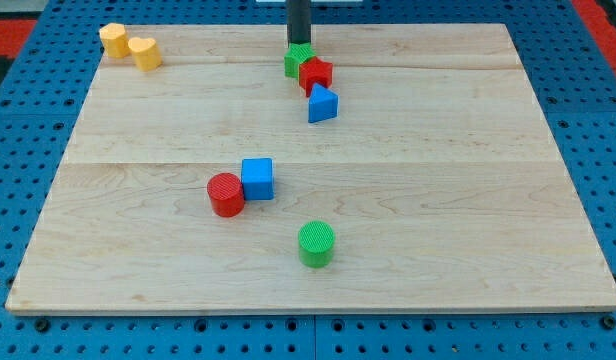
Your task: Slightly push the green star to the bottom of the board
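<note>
The green star (296, 61) sits near the view's top centre of the wooden board (438, 200), partly hidden behind a red star (316, 73) that touches its right side. My tip (298, 45) is at the star's top edge, touching it or very close. A blue triangle (322, 104) lies just below the red star.
Two yellow blocks (114, 39) (145, 53) stand at the top left corner. A red cylinder (226, 194) and a blue cube (257, 179) touch each other left of centre. A green cylinder (316, 244) stands near the bottom centre.
</note>
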Robot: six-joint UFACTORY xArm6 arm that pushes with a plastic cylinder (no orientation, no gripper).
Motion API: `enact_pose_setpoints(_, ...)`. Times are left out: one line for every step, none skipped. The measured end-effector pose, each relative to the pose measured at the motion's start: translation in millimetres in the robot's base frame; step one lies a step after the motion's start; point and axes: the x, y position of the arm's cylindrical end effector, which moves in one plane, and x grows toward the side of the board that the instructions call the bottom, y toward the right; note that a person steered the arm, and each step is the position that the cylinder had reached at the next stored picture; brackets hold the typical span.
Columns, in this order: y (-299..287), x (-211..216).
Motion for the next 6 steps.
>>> enact_pose_setpoints(-28.9, 0.0)
enact_pose_setpoints(-66.7, 7.5)
enact_pose_setpoints(-83.0, 12.4)
enact_pose_setpoints(-75.9, 2.0)
enact_pose_setpoints(-45.5, -27.5)
enact_pose_setpoints(1.4, -17.7)
